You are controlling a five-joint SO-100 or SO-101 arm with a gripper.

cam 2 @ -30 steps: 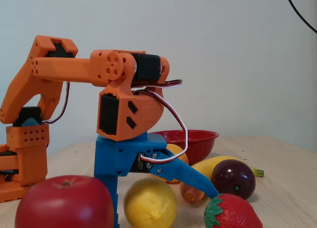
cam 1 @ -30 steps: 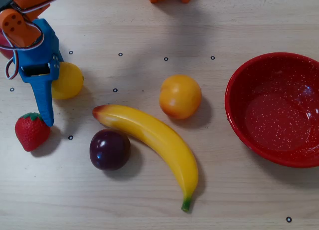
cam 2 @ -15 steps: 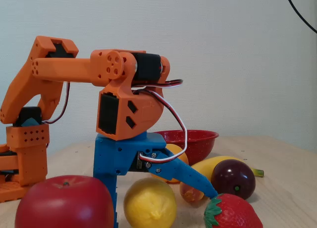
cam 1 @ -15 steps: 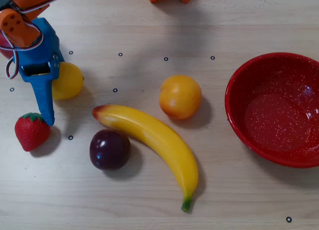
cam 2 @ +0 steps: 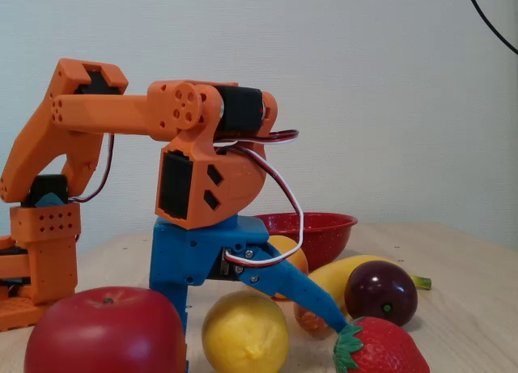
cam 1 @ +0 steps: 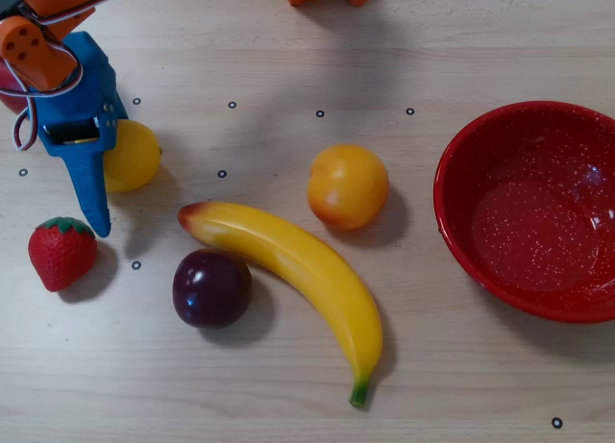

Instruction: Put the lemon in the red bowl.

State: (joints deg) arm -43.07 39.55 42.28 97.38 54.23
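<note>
My arm is folded over at the elbow, orange upper link running level in the fixed view, wrist pitched straight down so my claw points at the table. Claw sits at far left of the overhead view. Jaws spread wide: one blue finger angles out to the right, tip near the strawberry; the other blue finger drops straight down next to the red apple. Nothing clamped.

Lemon lies on the table between the two fingers, just beside the long blue finger in the overhead view; touching or not, can't tell. In the fixed view the lemon sits low under the claw body.

Red bowl is well apart at the right edge of the overhead view, empty. Red bowl shows behind my wrist in the fixed view.

Between them: banana, dark plum, orange-yellow fruit. Strawberry lies near the long finger's tip.
</note>
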